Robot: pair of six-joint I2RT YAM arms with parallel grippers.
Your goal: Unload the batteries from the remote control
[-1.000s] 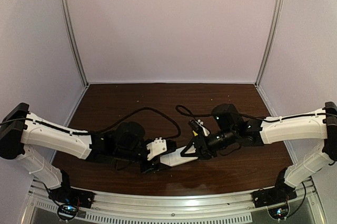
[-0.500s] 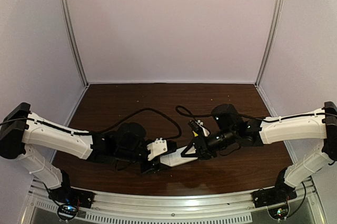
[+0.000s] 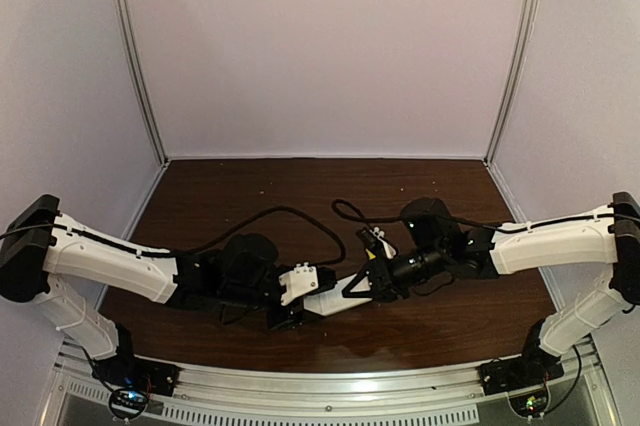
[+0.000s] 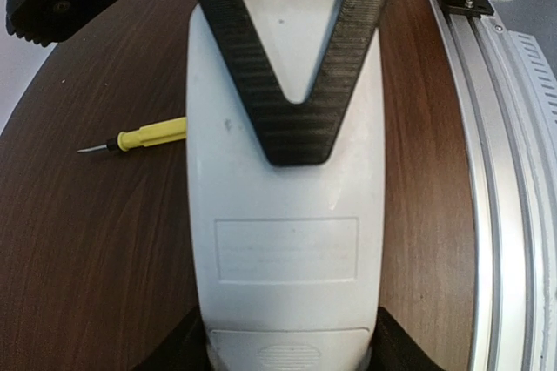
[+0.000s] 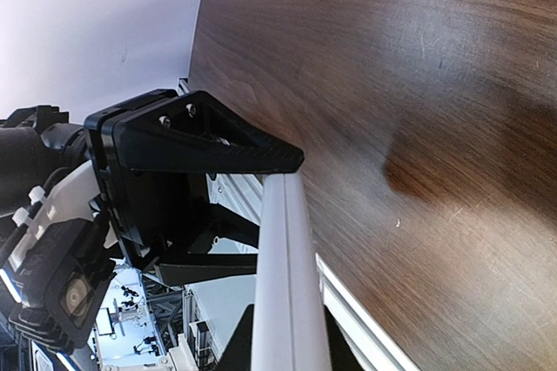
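Left wrist shows screwdriver (image 4: 144, 136) beside remote control (image 4: 287, 240); right wrist doesn't

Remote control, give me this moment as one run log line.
left gripper: shut on remote control | right gripper: shut on its other end | batteries: not in view | screwdriver: lying on table
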